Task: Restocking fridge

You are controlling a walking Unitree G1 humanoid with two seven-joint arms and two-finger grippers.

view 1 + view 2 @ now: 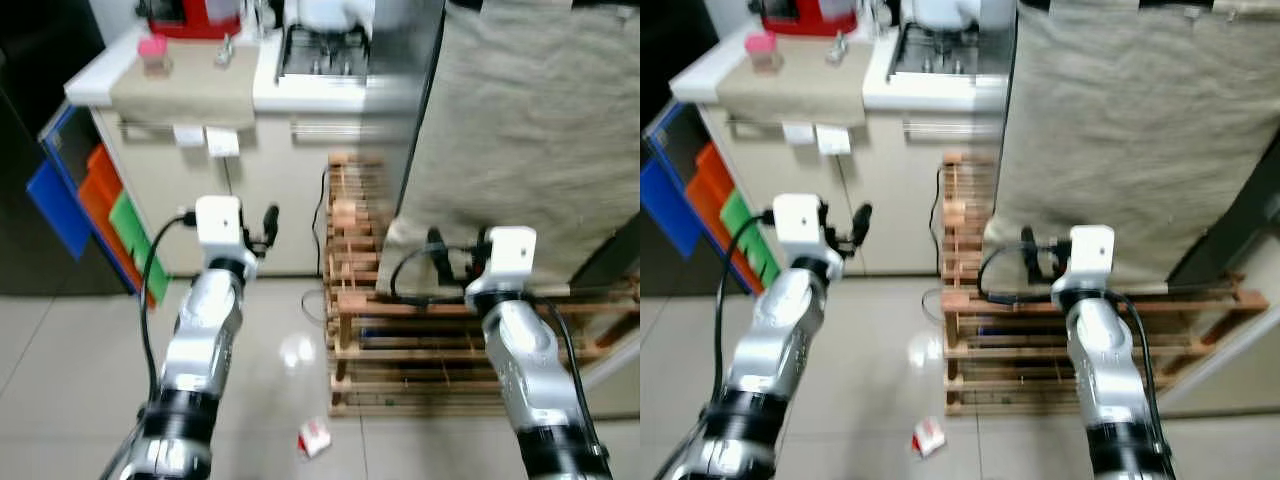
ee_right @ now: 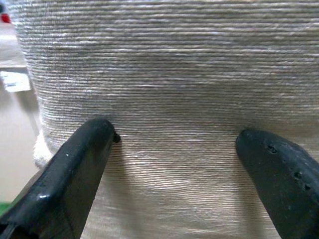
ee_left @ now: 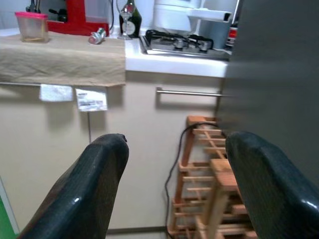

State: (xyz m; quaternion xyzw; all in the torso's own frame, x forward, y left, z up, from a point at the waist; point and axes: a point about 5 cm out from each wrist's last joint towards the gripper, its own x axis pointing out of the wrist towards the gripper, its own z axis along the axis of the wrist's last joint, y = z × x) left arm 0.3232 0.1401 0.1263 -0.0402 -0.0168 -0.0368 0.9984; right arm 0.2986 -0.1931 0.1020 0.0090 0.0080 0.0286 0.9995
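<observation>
Nearest: small red-and-white carton [image 1: 314, 438] lying on the tiled floor [image 1: 60, 350] between the arms, apart from both and seemingly dropped; left gripper [image 3: 172, 191] and right gripper [image 2: 172, 174] raised ahead with jaws released and empty, probably readied for a reach. Middle: wooden slatted rack [image 1: 420, 330] on the floor, right gripper close before the beige cloth [image 1: 530, 130] hanging above it. Far: fridge [image 1: 405, 90], a dark panel beside the cloth, door not seen open; surface [image 1: 300, 92] bearing gas hob [image 1: 322, 55], pink-lidded tub [image 1: 152, 50]
</observation>
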